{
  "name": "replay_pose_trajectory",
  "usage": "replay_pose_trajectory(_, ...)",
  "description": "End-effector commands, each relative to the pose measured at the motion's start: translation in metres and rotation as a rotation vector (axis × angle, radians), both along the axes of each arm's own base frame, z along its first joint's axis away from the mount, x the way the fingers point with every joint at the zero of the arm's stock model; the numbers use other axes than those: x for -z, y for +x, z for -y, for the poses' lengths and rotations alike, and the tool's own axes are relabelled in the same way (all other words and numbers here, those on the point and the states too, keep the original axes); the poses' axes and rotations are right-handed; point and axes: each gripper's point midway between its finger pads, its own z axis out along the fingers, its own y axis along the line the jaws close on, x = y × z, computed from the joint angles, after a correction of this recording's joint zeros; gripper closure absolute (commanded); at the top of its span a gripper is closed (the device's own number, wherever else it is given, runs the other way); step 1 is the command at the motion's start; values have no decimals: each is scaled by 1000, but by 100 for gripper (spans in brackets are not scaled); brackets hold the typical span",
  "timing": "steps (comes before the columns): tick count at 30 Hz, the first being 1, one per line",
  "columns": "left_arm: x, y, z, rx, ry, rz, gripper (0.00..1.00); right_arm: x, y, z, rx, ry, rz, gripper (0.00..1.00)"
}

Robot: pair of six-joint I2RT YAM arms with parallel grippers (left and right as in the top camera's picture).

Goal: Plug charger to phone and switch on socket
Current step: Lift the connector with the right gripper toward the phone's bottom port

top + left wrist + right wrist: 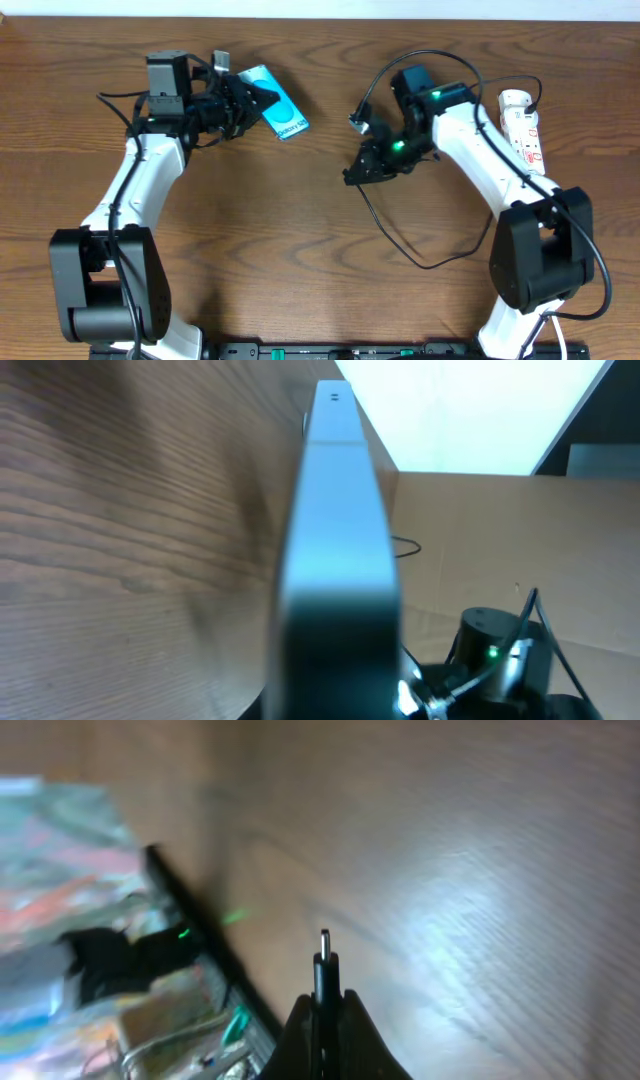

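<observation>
My left pincer [250, 103] closed on the phone [285, 120] held edge-up, my right pincer [323, 1008] pinching the charger [322, 960] plug, brown wood-grain table [300, 250] below both, socket [525, 130] beside the right one

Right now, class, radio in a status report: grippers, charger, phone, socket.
Left gripper shut on phone. Right gripper shut on charger. Phone and charger apart, nothing between. Socket untouched.

phone [277, 114] left, charger [322, 970] centre, socket [524, 130] right

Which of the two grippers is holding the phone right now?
The left gripper: it is shut on the small cyan-screened smartphone, while the right gripper instead pinches the plug end of the thin black charger cable.
</observation>
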Motion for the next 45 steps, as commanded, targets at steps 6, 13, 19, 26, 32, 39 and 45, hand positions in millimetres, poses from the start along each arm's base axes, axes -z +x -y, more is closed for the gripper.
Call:
replay_pose_trajectory(6,-8,-6,-2,52,-51,23,93,-56,-17,-15,-236,417,218,99)
replay_pose_trajectory(13,-23,-10,5,105,-120,48,93,-70,-18,-20,-236,506,235,99)
replay_pose_trajectory(19,-45,-7,9,131,-191,84,93,-81,-18,-24,-220,570,228,99)
replay_pose_trajectory(26,-79,-8,15,185,-285,126,93,-103,-16,-29,-191,703,225,99)
replay_pose_trajectory(32,-104,-9,25,216,-322,189,93,-123,-5,-32,-149,808,189,99)
replay_pose_trajectory(39,-115,-11,41,238,-325,250,93,-130,19,-39,-116,790,120,99)
replay_pose_trajectory(45,-115,-11,42,235,-324,254,93,-141,37,-44,-117,794,131,99)
